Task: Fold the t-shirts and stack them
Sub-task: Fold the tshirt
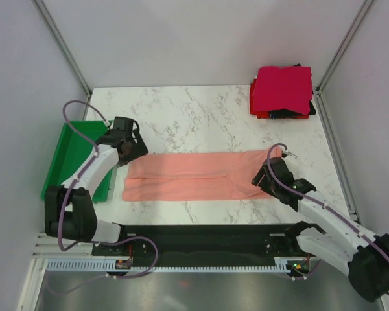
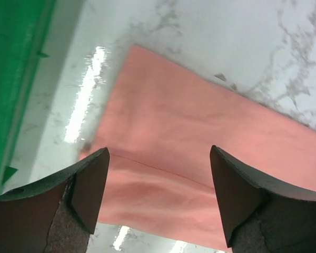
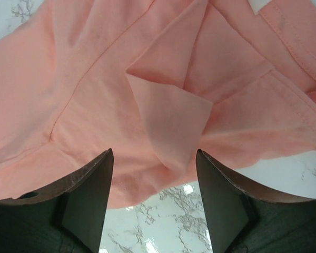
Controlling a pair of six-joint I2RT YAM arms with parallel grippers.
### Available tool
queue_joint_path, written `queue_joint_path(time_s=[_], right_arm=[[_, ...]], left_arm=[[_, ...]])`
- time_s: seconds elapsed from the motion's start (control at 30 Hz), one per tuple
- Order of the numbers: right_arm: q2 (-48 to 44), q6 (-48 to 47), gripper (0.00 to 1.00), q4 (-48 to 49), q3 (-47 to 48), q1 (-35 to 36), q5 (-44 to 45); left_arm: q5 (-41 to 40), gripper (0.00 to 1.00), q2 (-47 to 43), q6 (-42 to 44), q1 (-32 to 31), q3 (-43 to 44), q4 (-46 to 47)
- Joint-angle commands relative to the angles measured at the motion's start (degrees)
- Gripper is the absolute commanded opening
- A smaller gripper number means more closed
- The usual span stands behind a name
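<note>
The pink shirt (image 1: pixel 194 176) lies across the near middle of the desk (image 1: pixel 201 116), folded lengthwise into a long band. The left tool (image 2: pixel 159 158) hangs over the band's left end, jaws spread wide with nothing between them. The right tool (image 3: pixel 154 158) does the same over the right end, where a loose flap of cloth sticks up. One at each end looks to me like the setup for a crosswise fold. The stack of folded shirts (image 1: pixel 282 91), crimson on top, waits in the far right corner, well apart. A green tray (image 1: pixel 65 155) sits at the desk's left side. The desk is glossy and marble-patterned white, catching lamp glare, and plain pale walls (image 1: pixel 201 39) box it in.
</note>
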Motion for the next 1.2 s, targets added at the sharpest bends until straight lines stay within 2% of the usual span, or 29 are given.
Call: queue_joint_path(time_s=[0.0,0.07,0.17,0.27,0.47,0.6,0.8,1.0,1.03,1.17], right_arm=[[7.6,-0.58,0.71,5.67,3.98,0.16,0.9],[12.6,-1.02,0.7,6.91,6.87,0.24,-0.33],[24.8,-2.07,0.68,7.79,11.18,0.16,-3.14],[30.62,-2.34,0.66,9.19,13.39,0.24,-5.86],[35.81,-0.67,0.64,13.68,13.47,0.24,-7.54],[45.56,-4.7,0.63,13.94,22.15,-0.11,-7.8],[63.85,-11.39,0.6,13.77,43.77,-0.11,-13.42],[83.36,-16.22,0.61,6.22,71.1,-0.37,-15.18],[85.82,-16.23,0.61,3.86,78.27,-0.81,-15.27],[97.41,-15.53,0.63,2.51,92.38,-2.83,-16.33]], left_arm=[[-0.12,0.84,1.74,0.85,-5.2,1.98,1.63],[0.85,0.83,2.89,-1.25,-7.84,0.58,1.63],[1.47,0.82,5.09,-3.55,-10.57,-1.36,1.89],[2.07,0.82,8.34,-3.9,-11.36,-2.76,2.85],[4.54,0.81,13.88,-4.07,-11.8,-5.22,3.56],[6.56,0.81,12.04,-4.69,-11.8,-6.9,3.74],[15.7,0.81,7.75,-6.27,-13.21,-10.76,4.0],[20.79,0.81,2.29,-10.22,-15.32,-18.67,4.79],[21.76,0.81,1.76,-11.44,-16.45,-20.42,5.31],[28.16,0.81,1.05,-17.59,-21.72,-23.42,10.57]])
